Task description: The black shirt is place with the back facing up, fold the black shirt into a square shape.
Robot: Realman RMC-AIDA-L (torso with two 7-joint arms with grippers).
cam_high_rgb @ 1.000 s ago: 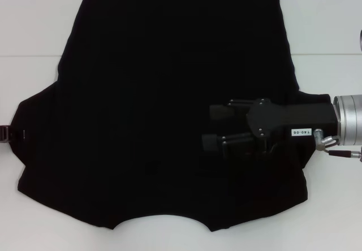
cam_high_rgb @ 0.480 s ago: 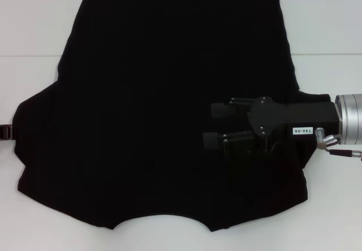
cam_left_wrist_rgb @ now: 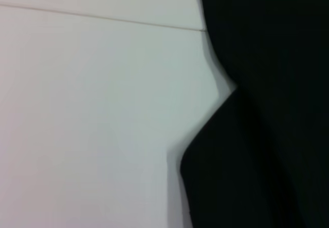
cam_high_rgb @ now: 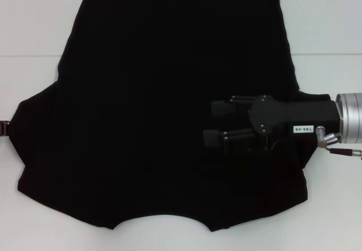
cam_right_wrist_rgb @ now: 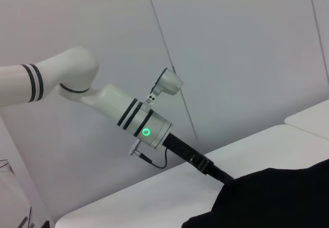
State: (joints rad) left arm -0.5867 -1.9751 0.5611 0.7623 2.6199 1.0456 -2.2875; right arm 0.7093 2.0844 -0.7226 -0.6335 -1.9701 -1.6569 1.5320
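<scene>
Shirt [cam_high_rgb: 169, 109] flat on white table [cam_high_rgb: 328, 30], unfolded, no fold visible. Right gripper [cam_high_rgb: 212, 124] at 4 o'clock over cloth, fingers apart, empty. Left gripper [cam_high_rgb: 4, 131] at 9 o'clock sleeve edge, fingers: closed. All folds remaining.

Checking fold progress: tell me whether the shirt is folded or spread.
Spread. The shirt lies flat on the table, both sleeves partly tucked in, no fold visible.
</scene>
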